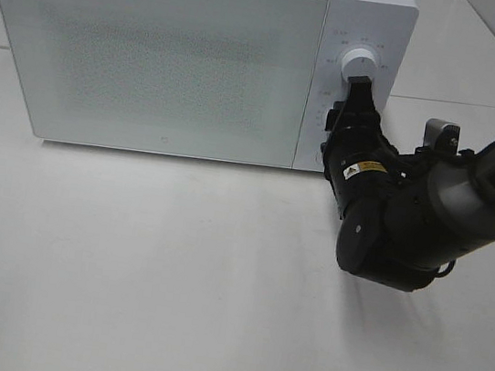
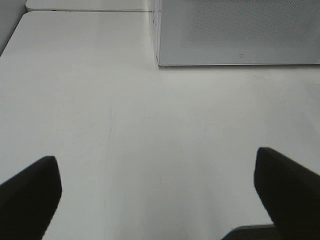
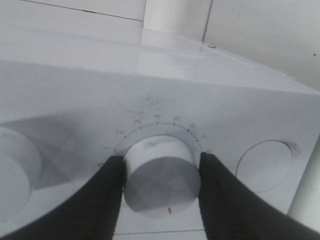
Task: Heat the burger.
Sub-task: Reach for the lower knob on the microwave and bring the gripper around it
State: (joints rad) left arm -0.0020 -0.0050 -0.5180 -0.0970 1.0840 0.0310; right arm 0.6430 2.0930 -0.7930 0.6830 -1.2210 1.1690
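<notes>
Black R fingers (image 3: 107,195) pinch white microwave knob (image 3: 161,175); L fingers (image 2: 30,192) wide apart, empty.

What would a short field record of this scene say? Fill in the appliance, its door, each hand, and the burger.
Appliance: white microwave on a white table
Door: door closed, frosted, inside not visible
Right hand: right hand closed around a numbered dial on the control panel, fingers touching both sides
Left hand: left hand open above bare table, holding nothing
Burger: not seen in any view
</notes>
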